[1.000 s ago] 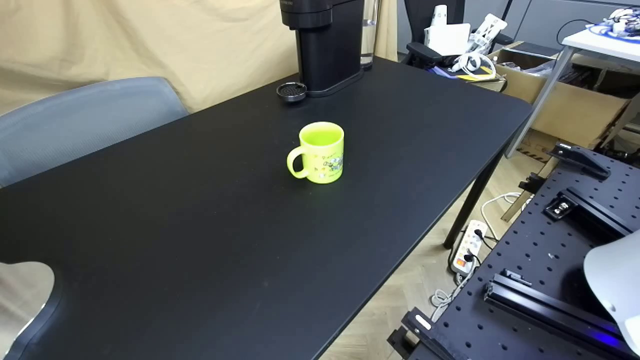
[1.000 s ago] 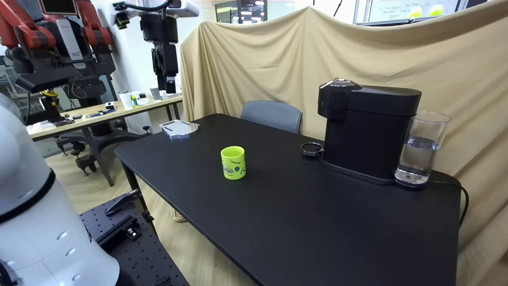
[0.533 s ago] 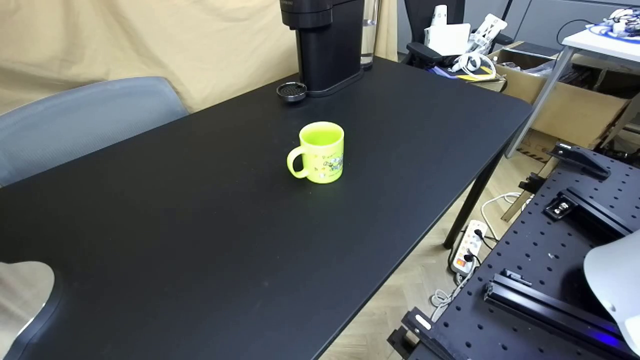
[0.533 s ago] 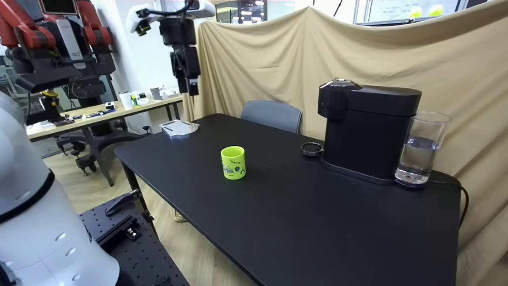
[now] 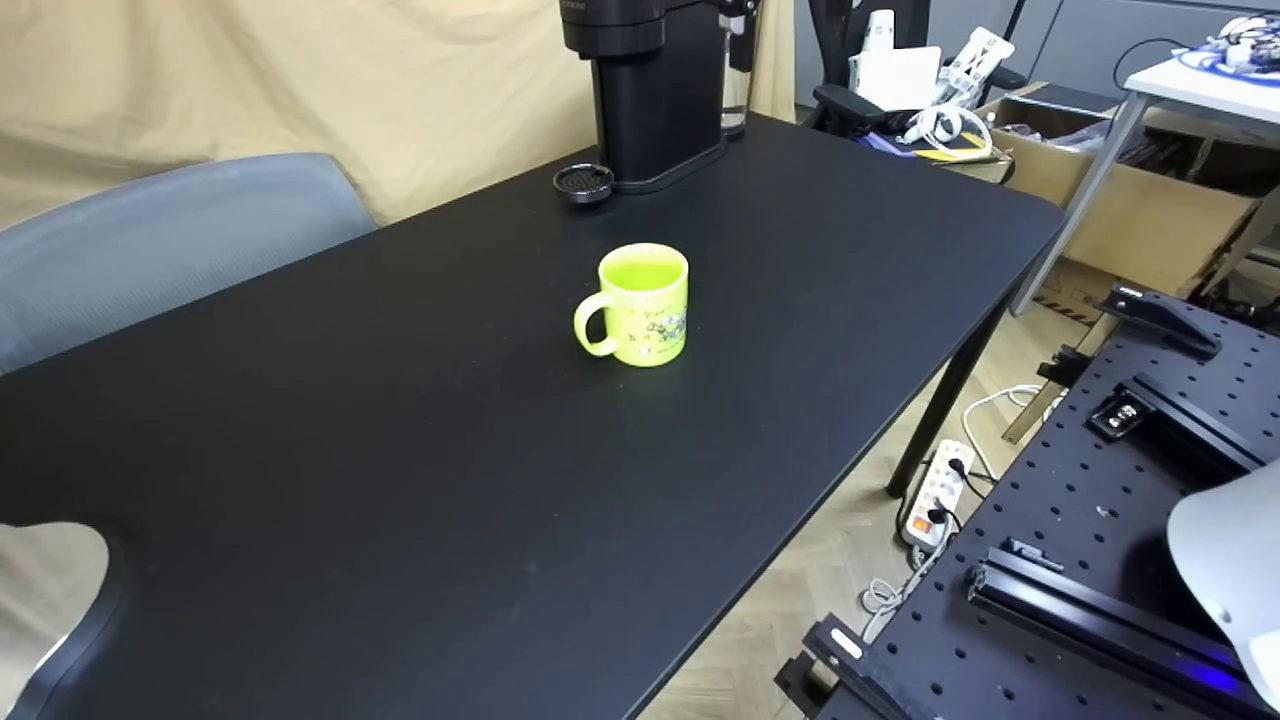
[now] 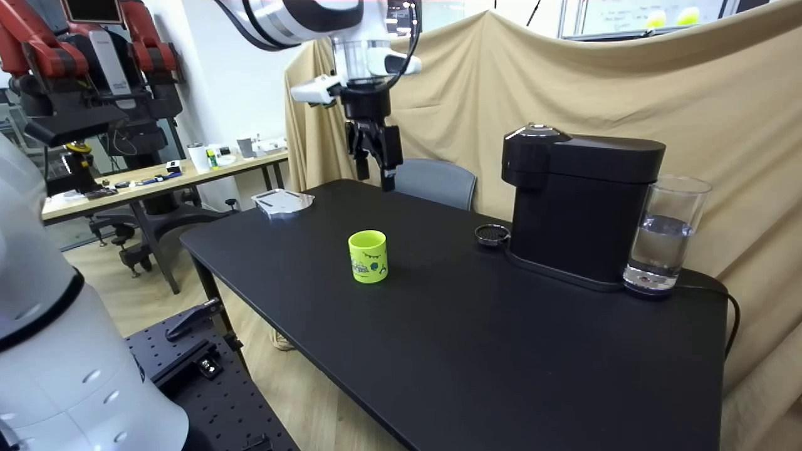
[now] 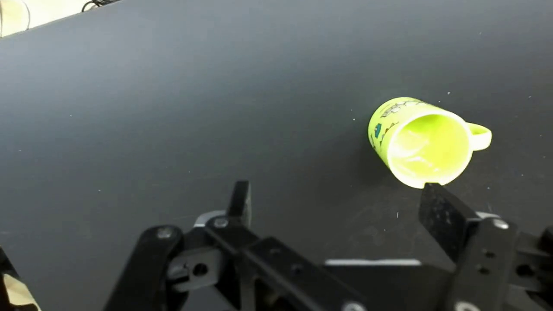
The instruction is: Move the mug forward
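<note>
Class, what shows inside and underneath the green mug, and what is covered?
Inside the mug, the wrist view shows bright green walls with pale streaks, perhaps glare, and no object. Underneath is the black table; the spot the mug covers cannot be seen.

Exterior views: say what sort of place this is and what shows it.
Probably a robotics lab: there's a red two-armed robot in the background, and a white robot arm with a perforated black plate at its base.
</note>
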Controlling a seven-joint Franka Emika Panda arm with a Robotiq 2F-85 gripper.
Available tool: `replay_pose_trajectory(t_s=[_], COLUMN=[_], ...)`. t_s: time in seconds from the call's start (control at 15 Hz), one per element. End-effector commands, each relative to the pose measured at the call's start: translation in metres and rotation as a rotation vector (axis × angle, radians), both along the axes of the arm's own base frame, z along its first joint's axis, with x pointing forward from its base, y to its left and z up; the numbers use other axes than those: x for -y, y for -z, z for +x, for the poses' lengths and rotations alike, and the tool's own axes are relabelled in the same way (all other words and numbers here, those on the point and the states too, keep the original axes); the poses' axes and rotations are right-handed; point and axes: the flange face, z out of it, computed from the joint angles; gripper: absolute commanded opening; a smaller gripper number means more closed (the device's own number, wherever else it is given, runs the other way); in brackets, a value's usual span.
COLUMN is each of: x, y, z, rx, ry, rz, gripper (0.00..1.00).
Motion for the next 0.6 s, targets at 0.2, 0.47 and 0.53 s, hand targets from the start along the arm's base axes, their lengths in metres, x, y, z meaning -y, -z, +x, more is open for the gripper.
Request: replay_pose_trajectory(t_s=[0.2, 0.47, 0.53], x=[0.003, -0.016, -0.024], y=[0.019, 0.033, 0.039], z=[0.014, 0.023, 0.027], rx=[-0.013, 0.027, 0.053], ry=[0.004, 0.041, 0.013], rz=[0.007, -0.067, -0.069], gripper=[1.0, 1.0, 1.0])
